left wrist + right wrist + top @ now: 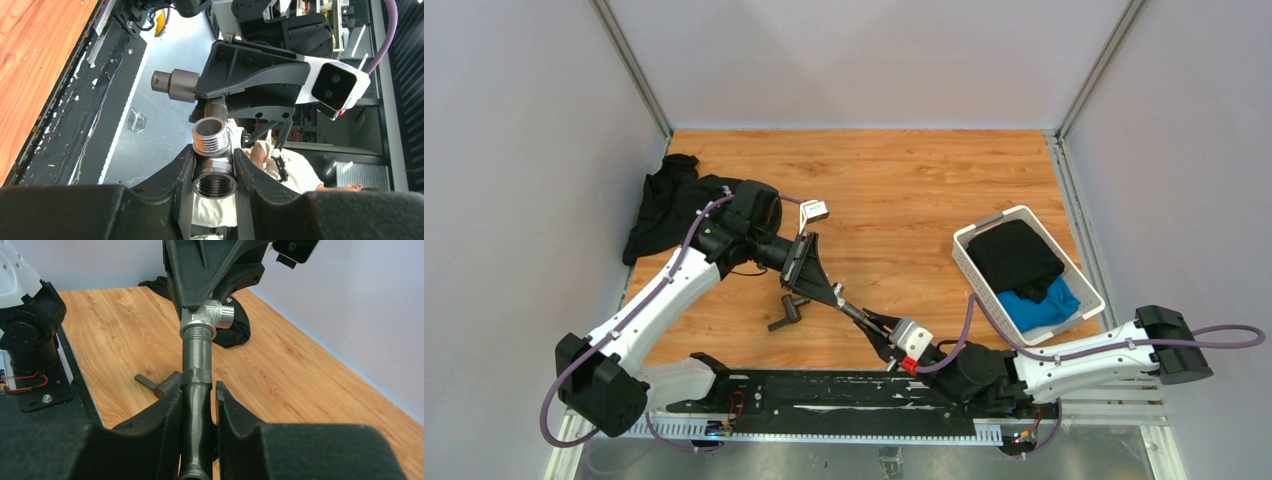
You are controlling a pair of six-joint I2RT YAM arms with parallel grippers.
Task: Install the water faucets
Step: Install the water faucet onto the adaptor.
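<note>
Between the two arms, above the wooden table, a silver tee fitting (pixel 209 315) meets the end of a dark-grey faucet pipe (pixel 197 360). My left gripper (pixel 214 167) is shut on the tee fitting (pixel 214 155), one threaded end pointing out and one open socket facing the camera. My right gripper (pixel 197 395) is shut on the faucet pipe, which runs straight up to the tee. From above, the left gripper (pixel 836 292) and right gripper (pixel 871 322) stand tip to tip. Another faucet piece (pixel 789 310) with a lever handle lies on the wood just left of them.
A black cloth (pixel 664 205) lies heaped at the table's back left. A white basket (pixel 965 256) holding black and blue cloth stands at the right. A black base plate (pixel 844 390) runs along the near edge between the arm bases.
</note>
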